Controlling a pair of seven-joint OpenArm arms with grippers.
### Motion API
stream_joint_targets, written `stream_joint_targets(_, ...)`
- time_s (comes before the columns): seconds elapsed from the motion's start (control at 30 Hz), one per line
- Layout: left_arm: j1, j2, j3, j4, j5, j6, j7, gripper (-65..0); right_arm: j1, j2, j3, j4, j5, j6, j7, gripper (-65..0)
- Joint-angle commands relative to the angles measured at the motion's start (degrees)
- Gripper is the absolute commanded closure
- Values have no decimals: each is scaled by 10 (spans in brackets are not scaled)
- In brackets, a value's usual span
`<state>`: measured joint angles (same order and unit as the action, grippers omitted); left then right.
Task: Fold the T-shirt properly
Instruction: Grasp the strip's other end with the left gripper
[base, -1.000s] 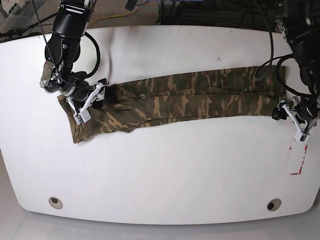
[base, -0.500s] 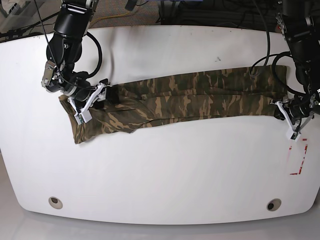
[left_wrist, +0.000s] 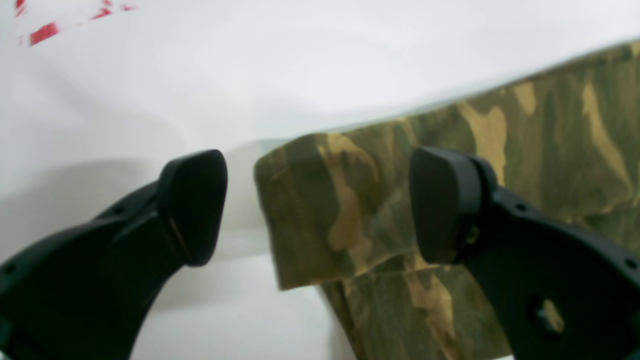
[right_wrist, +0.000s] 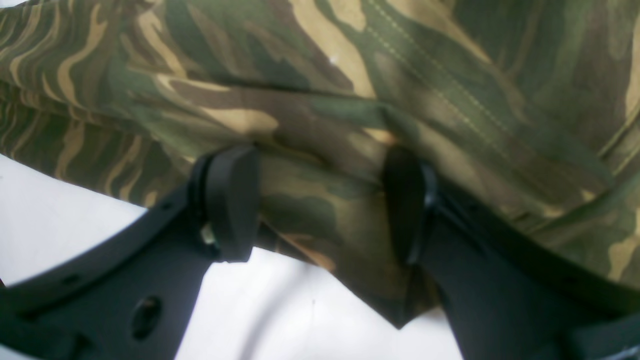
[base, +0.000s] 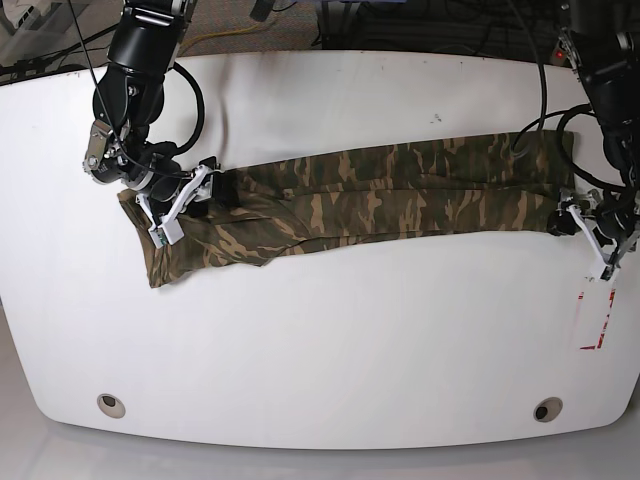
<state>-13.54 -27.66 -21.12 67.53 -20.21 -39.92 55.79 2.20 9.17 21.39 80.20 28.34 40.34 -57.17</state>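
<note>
left wrist view: left gripper (left_wrist: 317, 210) spread wide, the blunt folded end of the t-shirt (left_wrist: 450, 200) sits in the gap between the two pads, nothing pinched; one pad over bare white table (left_wrist: 300, 75), the other over cloth; the shirt runs off to the right of this view and red marks (left_wrist: 45, 32) show in the far left corner. right wrist view: right gripper (right_wrist: 320, 200) also spread, cloth of the t-shirt (right_wrist: 350, 90) fills the span between the pads and most of the frame, a loose edge hangs down to the table (right_wrist: 75, 225) below; pads look set on or just above the fabric, not pressed together, cannot tell if they touch. base view: t-shirt (base: 400, 190) lies as a long narrow band with its long axis left to right across the far half of the table (base: 320, 340); right gripper (base: 180, 205) sits on the left end, left gripper (base: 592, 228) at the right end, one arm per end, so each is nearest its own end. judgement: next move likely needs both to close on the ends and carry one end along the long axis over the other.
</note>
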Motion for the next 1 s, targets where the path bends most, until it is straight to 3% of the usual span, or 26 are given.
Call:
stream_joint_targets(0.0,-17,-14,2,-13,-6,-1,-10,-519,-1,1,-1,2,-16,-3,-24,-371)
stream_joint_targets(0.23,-40,-16,38,-83,-6,-1,-39,-518,-1,-8,0,2,-16,-3,-24,-371)
stream_joint_targets(0.5,-41,-15,38,-82,-7,-1,-39,-517,-1,-10,0,2,-16,-3,-24,-371)
stream_joint_targets(0.8,-36,-15,39,-45,-7,-1,-39,-272,-1,-10,0,2,-17,-3,-24,-371)
stream_joint_targets(0.97,-23,-17,39,-24,-7,-1,-38,-254,-1,-10,0,2,-17,-3,-24,-371)
